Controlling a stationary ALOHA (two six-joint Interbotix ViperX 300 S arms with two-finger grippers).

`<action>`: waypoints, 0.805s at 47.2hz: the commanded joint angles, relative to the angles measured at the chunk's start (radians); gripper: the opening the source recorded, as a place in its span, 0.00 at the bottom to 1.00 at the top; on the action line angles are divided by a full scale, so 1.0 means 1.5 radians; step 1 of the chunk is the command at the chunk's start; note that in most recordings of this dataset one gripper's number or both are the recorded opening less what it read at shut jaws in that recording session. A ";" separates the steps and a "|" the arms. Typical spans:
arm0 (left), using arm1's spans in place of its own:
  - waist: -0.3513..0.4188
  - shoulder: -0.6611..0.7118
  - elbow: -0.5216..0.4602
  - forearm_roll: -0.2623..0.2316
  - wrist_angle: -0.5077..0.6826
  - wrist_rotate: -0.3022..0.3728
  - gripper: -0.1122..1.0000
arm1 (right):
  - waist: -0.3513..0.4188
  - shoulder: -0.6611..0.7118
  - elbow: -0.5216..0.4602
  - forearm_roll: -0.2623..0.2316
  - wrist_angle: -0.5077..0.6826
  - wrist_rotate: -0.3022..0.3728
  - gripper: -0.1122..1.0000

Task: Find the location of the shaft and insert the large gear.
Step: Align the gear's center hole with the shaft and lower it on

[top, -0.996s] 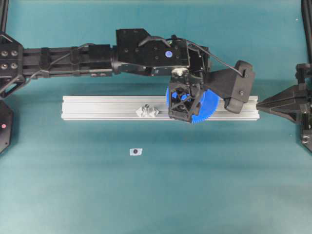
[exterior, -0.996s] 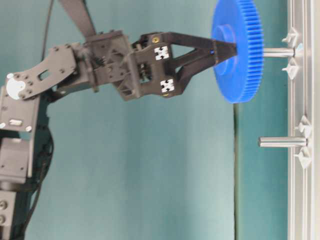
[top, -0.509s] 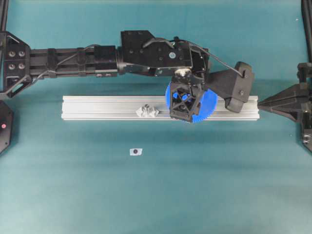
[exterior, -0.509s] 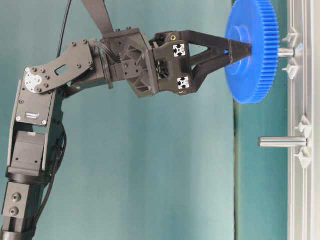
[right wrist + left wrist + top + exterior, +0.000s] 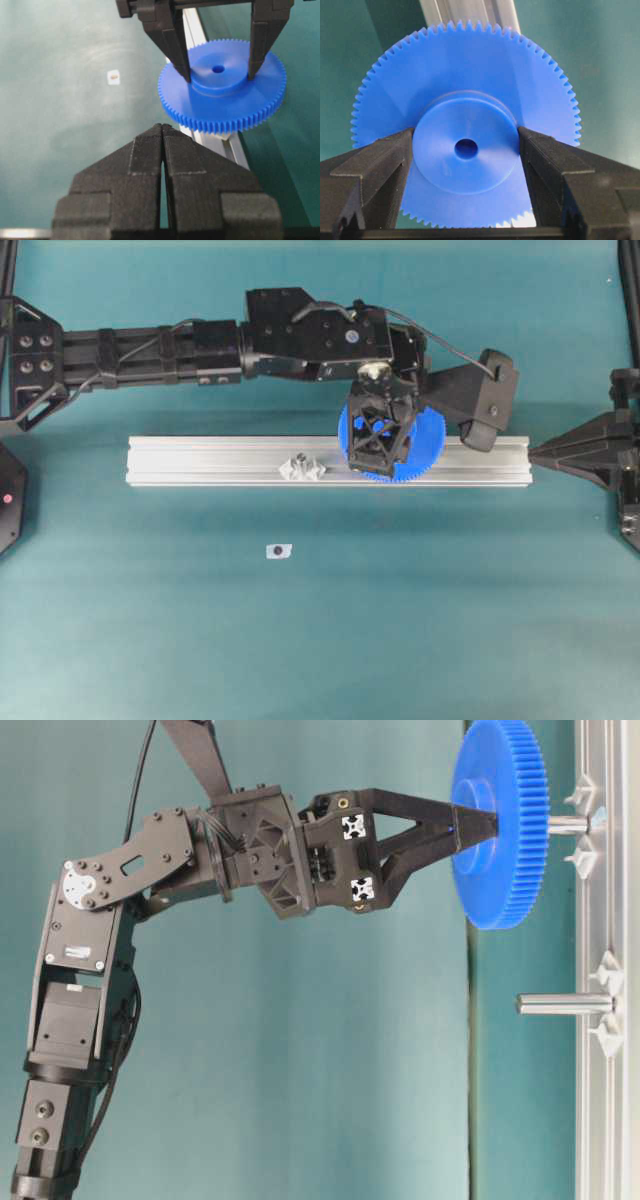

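The left tool [image 5: 462, 822] holds the bright blue plastic toothed disc, the large gear [image 5: 500, 823], by its raised round hub. In the left wrist view one black fingertip [image 5: 395, 150] presses on each side of the hub, with the small centre hole showing open between them. The jaws stand fairly wide, spread to the width of the hub and closed on it.

The gear hangs over the long silvery aluminium rail [image 5: 220, 460] that lies across the teal counter [image 5: 400, 620]. In the overhead view the disc covers the rail's right-of-middle stretch. In the table-level view the gear's face is square to a slim silvery pin, the shaft [image 5: 567, 823], which stands out from the rail with two clear diamond-shaped pieces flanking its base. The pin lines up with the hub, and only a short stretch of it shows between the gear's far face and the rail. Whether its tip has entered the hole cannot be told.

A second silvery pin [image 5: 565, 1004] stands bare on the same rail, well apart from the gear. A small white tag with a dark dot [image 5: 278, 551] lies on the counter, away from the rail.

The right tool [image 5: 163, 150] sits at the right edge of the overhead view with its jaws pressed together, holding nothing.
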 commanded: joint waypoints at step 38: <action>0.027 -0.010 -0.021 0.003 -0.007 0.021 0.74 | -0.002 0.003 -0.007 -0.001 -0.004 0.007 0.08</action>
